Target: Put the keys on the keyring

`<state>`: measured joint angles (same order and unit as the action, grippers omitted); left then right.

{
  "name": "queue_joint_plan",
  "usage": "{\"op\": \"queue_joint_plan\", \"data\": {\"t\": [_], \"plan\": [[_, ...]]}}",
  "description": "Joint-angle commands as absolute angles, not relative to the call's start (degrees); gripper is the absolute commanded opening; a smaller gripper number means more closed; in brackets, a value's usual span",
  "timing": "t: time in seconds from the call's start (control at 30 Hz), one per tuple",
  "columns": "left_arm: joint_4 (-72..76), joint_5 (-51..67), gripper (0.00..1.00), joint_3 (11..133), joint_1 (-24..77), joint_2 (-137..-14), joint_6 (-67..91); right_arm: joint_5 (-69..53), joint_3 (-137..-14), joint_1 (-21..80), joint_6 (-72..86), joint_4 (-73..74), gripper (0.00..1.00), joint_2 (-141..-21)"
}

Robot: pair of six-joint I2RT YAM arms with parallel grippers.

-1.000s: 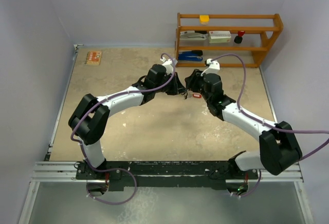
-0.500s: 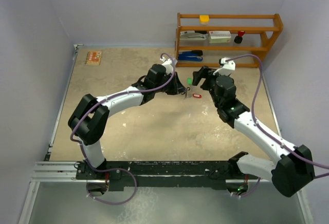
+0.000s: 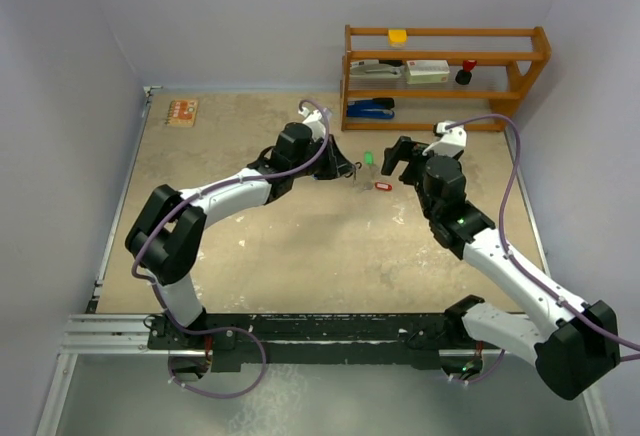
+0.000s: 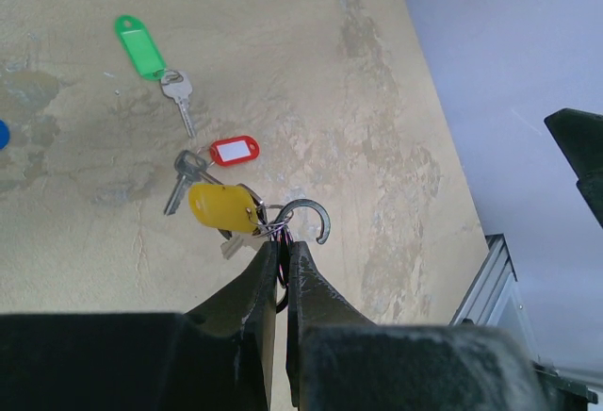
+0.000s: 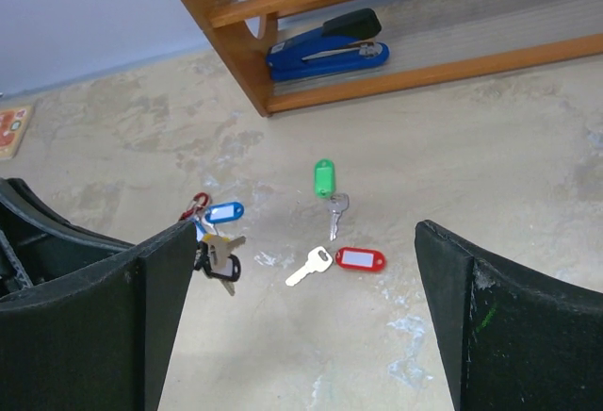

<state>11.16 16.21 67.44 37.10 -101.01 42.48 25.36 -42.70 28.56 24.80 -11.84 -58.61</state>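
Note:
My left gripper (image 4: 283,247) (image 3: 345,169) is shut on the keyring (image 4: 318,211), a dark open hook held above the table. Several keys hang from it, among them a yellow tag and a black tag (image 5: 226,267). Two loose keys lie on the table: a green-tagged one (image 4: 141,46) (image 5: 324,177) (image 3: 368,157) and a red-tagged one (image 4: 234,151) (image 5: 360,259) (image 3: 381,186), with a blue tag farther left. My right gripper (image 5: 307,224) (image 3: 395,156) stands wide open and holds nothing, hovering to the right of both loose keys.
A wooden shelf (image 3: 445,76) stands at the back right with a blue stapler (image 5: 330,43) (image 3: 370,108) on its lowest level. A small orange card (image 3: 181,112) lies at the back left. Walls close in on three sides.
My right gripper has opened wide and drawn back to the right, away from the left gripper. The left gripper with the keyring has shifted slightly left and back.

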Motion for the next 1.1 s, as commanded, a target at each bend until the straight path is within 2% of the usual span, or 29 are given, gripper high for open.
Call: {"op": "queue_joint_plan", "data": {"t": [0.0,0.73,0.83,1.07], "plan": [[15.12,15.73,0.0,66.97,36.4,-98.67,43.8,27.93,-43.37,28.56,23.86,-11.41,1.0,-57.98],[20.3,17.24,0.0,65.28,35.39,-100.0,46.57,29.29,-43.59,28.48,23.33,-10.13,1.0,-57.6],[21.46,17.81,0.03,64.76,34.95,-100.37,47.33,29.29,-43.62,28.48,23.54,-10.07,1.0,-57.63],[24.67,18.98,0.03,63.18,34.02,-100.42,48.78,25.59,-45.43,28.41,23.81,-9.06,0.98,-60.37]]}}
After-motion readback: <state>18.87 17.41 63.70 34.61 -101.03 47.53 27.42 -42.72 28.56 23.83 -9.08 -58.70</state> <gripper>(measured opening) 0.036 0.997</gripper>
